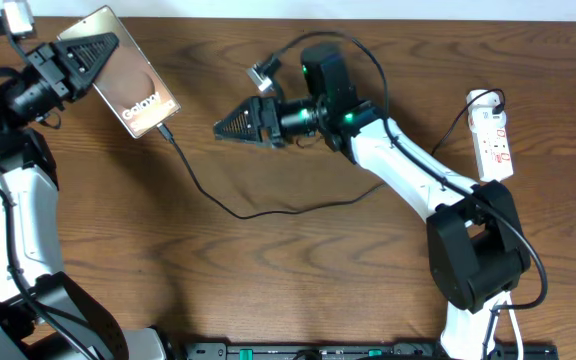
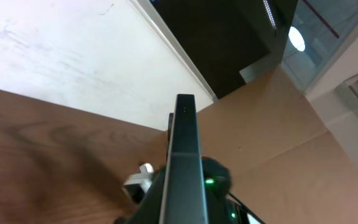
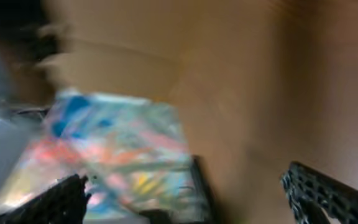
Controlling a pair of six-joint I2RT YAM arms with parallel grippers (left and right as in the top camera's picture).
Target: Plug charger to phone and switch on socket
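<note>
Left gripper (image 1: 96, 46) clamped on the phone (image 1: 133, 85); right gripper (image 1: 230, 122) spread open above the wooden surface (image 1: 298, 280).
Overhead: the phone sits at the top left, its far end between the left gripper's closed jaws, white "Galaxy" lettering readable on its brownish face. The charger (image 1: 238, 210) runs as a thin black cable from the phone's near end across the surface toward the socket (image 1: 493, 140), a white strip with red markings at the right edge; its print is too small to read. Left wrist: the phone (image 2: 184, 162) shows edge-on, a dark slab rising centrally. Right wrist: heavily blurred; the right gripper (image 3: 185, 177) has its fingers wide apart, a multicoloured panel (image 3: 104, 149) beyond them.
</note>
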